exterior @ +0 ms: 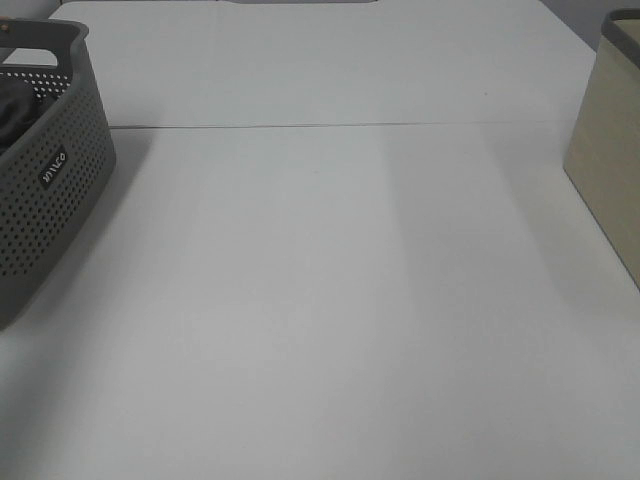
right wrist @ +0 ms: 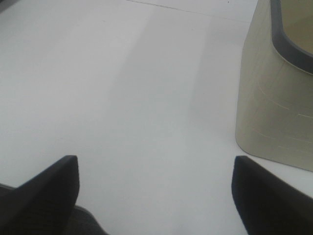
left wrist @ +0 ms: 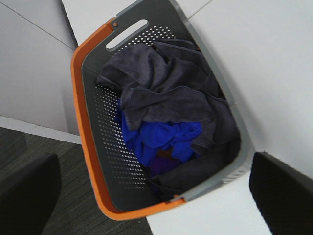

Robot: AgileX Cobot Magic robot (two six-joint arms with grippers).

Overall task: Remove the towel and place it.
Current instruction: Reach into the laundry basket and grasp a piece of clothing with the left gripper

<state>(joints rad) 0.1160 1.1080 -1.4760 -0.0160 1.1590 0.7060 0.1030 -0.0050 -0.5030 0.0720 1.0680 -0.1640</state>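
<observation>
Plainly, the left tool [left wrist: 154,161] is held wide apart and empty above the basket [left wrist: 80,103]. The right tool [right wrist: 152,166] is likewise spread wide, with nothing between its jaws, over the tabletop [right wrist: 122,88] beside a beige bin [right wrist: 269,107]. The towel [left wrist: 166,93] is seen crumpled inside the basket, heaped over a blue cloth [left wrist: 161,139]. It is judged soft, limp and fairly light, yet bulky and likely to drag. A raised fold on top of the heap is best pinched, clear of the blue cloth, so that only 1 item is lifted.

small label [exterior: 52,165] on basket [exterior: 70,215], lettering unreadable
</observation>
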